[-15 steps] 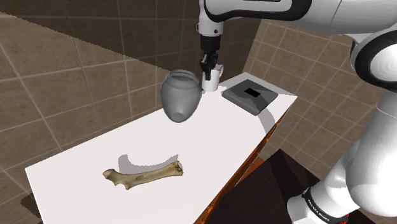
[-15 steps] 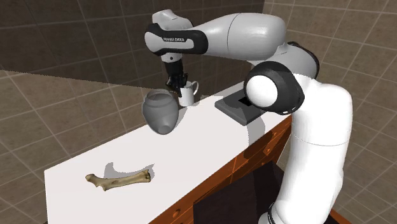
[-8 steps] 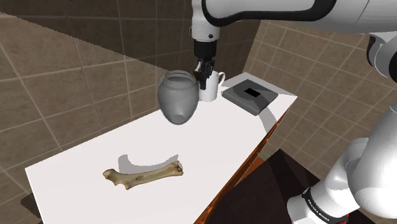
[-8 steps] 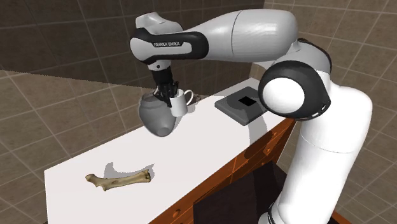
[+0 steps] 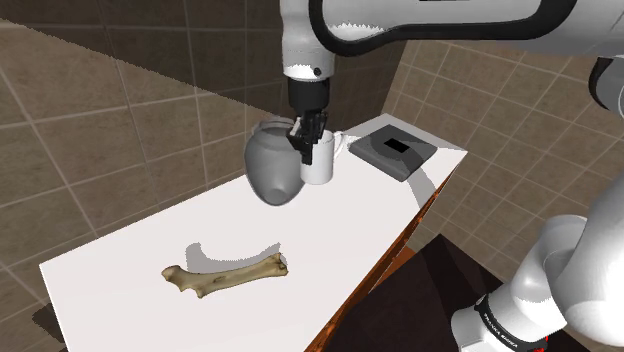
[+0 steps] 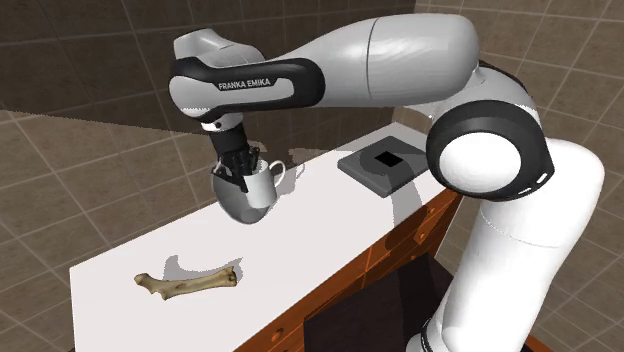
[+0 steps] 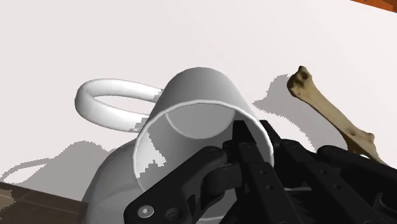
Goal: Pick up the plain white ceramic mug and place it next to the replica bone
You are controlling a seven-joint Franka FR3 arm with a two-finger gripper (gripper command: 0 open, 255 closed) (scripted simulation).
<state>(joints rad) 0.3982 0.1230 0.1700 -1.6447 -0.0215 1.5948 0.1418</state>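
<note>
Gripper (image 5: 308, 140) clenched on the rim of the white mug (image 5: 321, 162), aloft at upper centre of the shoulder view, close by the grey vase (image 5: 270, 170). Swing wide of it, carry toward the bone (image 5: 225, 277) at lower left, set down upright just beside.

**White Arm, Dark Joints, Black Gripper**

The arm (image 6: 400, 50) was glossy white, with rounded shells and dark bands at its joints. One band carried white "FRANKA EMIKA" lettering (image 6: 255, 84). The gripper (image 7: 230, 147) was all black, its linkage fitted with round screws (image 7: 147, 209).
</note>
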